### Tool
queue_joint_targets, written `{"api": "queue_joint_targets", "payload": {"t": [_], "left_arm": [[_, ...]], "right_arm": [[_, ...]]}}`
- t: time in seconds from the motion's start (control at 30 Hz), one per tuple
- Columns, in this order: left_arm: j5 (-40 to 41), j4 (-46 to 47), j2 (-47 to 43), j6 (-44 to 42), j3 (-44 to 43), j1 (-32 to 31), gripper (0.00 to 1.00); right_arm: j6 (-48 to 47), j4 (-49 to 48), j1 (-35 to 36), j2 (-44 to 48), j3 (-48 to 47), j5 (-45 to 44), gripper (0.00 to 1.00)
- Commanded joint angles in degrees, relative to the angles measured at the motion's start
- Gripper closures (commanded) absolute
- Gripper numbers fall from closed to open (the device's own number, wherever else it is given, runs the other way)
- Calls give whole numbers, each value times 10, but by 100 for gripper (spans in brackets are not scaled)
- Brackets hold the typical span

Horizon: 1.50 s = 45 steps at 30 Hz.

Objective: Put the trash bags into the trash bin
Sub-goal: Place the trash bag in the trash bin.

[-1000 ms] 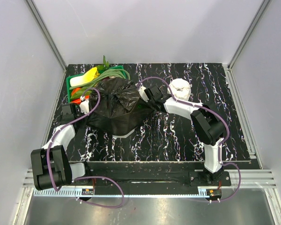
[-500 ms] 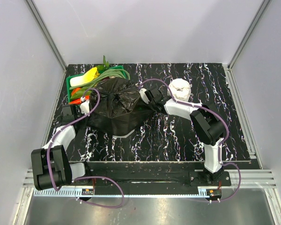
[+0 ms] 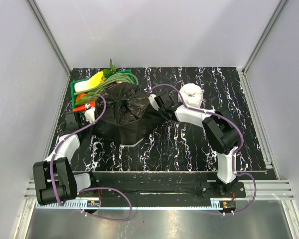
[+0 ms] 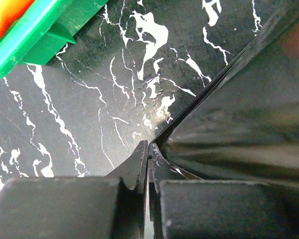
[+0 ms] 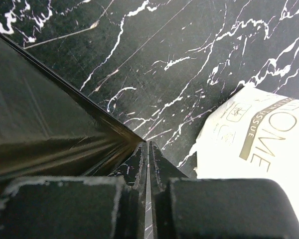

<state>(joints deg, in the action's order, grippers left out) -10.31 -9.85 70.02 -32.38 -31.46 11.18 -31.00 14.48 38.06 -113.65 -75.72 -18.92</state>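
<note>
Your left claw (image 4: 148, 149) clenched on bag (image 3: 122, 112) edge; right claw (image 5: 147, 147) pinching opposite edge. Bag drapes over bin (image 3: 134, 143) beside basket (image 4: 35, 35), hiding it; you see only white sliver at near side.

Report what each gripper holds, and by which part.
Both are shut on the trash bag. The left gripper pinches a taut fold of film at the bag's left edge, and the right gripper pinches a fold at its right edge.
</note>
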Motion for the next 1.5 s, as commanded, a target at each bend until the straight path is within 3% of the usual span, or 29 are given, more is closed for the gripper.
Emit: {"api": "queue_joint_targets", "payload": {"t": [0.0,0.13,0.37,0.5,0.57,0.67,0.77,0.9,1.1,1.2,1.37,1.47], "left_arm": [[32,-64,-55,1,-43,23,96],[-5,-116,-83,18,-80,25,80],[-45,-148,-108,39,-109,38,46],[-90,-167,-118,48,-131,65,32],[-116,-177,-125,55,-145,78,30],[-155,-199,-139,66,-176,89,28],[-187,-211,-155,92,-209,91,27],[-209,-223,-171,126,-269,93,25],[-334,-297,-150,153,-415,83,21],[-336,-321,-136,157,-470,33,21],[-316,-329,-109,160,-525,-70,20],[-262,-344,-80,138,-537,-143,20]], "right_arm": [[15,74,-38,32,-19,-41,92],[34,99,-40,54,-33,-5,81],[56,136,-41,92,-53,59,51],[60,144,-41,107,-58,81,44],[67,145,-43,117,-58,97,34],[81,151,-48,134,-61,121,31],[94,155,-52,156,-65,143,18],[103,172,-55,181,-84,157,15],[108,194,-66,214,-129,152,14],[109,214,-67,229,-179,171,15],[125,299,-66,211,-328,333,15],[126,347,-54,178,-410,402,17]]}}
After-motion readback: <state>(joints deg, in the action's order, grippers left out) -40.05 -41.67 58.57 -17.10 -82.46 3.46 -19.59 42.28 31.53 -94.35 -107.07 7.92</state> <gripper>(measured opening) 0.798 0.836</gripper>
